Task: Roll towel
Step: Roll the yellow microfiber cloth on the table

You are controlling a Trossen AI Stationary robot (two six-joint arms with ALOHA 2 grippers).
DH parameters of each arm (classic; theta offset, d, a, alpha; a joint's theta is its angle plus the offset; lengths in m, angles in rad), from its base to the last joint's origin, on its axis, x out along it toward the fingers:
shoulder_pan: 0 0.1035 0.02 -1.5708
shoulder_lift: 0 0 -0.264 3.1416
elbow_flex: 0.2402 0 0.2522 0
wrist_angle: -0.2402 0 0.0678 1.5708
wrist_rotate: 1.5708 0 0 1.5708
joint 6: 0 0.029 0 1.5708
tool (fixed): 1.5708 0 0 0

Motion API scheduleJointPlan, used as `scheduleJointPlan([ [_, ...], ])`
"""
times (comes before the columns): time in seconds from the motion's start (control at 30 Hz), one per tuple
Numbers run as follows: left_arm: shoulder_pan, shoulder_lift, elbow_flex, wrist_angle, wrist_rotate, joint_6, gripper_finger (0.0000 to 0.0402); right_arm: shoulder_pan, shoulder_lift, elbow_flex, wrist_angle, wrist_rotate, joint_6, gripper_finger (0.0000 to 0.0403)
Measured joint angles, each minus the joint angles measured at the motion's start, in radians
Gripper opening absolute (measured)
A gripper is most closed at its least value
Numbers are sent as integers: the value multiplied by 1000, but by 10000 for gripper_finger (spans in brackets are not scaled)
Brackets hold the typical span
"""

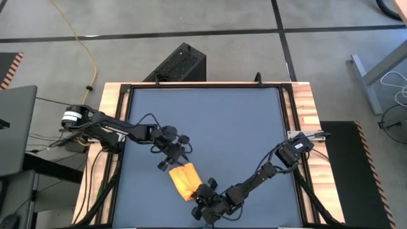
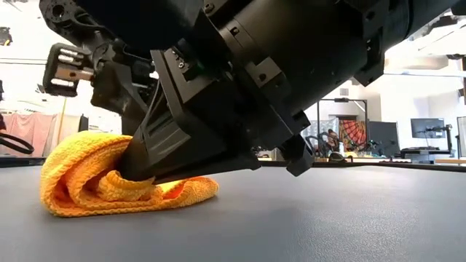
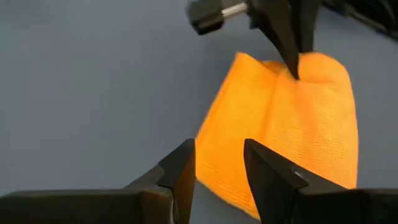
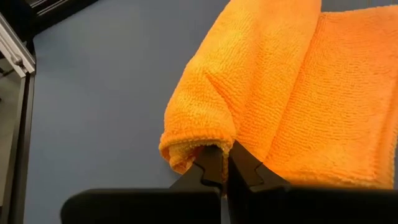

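The yellow-orange towel (image 1: pixel 182 180) lies near the table's near edge, left of the middle. One side of it is turned over into a thick fold (image 4: pixel 249 74), and the rest lies flat on the tabletop (image 2: pixel 196 191). My right gripper (image 4: pixel 225 157) is shut on the fold's near end, coming from the near right. My left gripper (image 3: pixel 217 155) stands open at the towel's far-left edge (image 3: pixel 214 155). One of its fingers is over the cloth and the other over bare table, and no touch shows. My right gripper pinches the near end of the towel's turned-over fold (image 4: pixel 205 142) between its two shut fingers. The fingers slant down from the table's near right side and lie roughly along the fold. The fold bulges up around the fingertips (image 2: pixel 135 169), while the rest of the towel lies on the table.
The blue-grey tabletop (image 1: pixel 222 121) stretches bare toward the far and right sides inside a wooden border (image 1: pixel 302 108). A black box (image 1: pixel 181 63) stands on the floor past the far edge. A grey laptop (image 1: pixel 13 127) sits off the table's left side.
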Motion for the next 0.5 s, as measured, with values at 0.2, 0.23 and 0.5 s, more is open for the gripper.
scheduleJointPlan([
  [0.2, -33, 142, 65, 28, -89, 6, 164, -8, 0, 0, 3, -2, -5, 18],
  [0.23, -36, 172, 89, 27, -90, 3, 171, -10, 0, 0, 3, -3, -5, 18],
  [0.5, -52, 368, 331, -278, -87, 28, 192, -4, 0, 0, 1, -5, 2, 18],
])
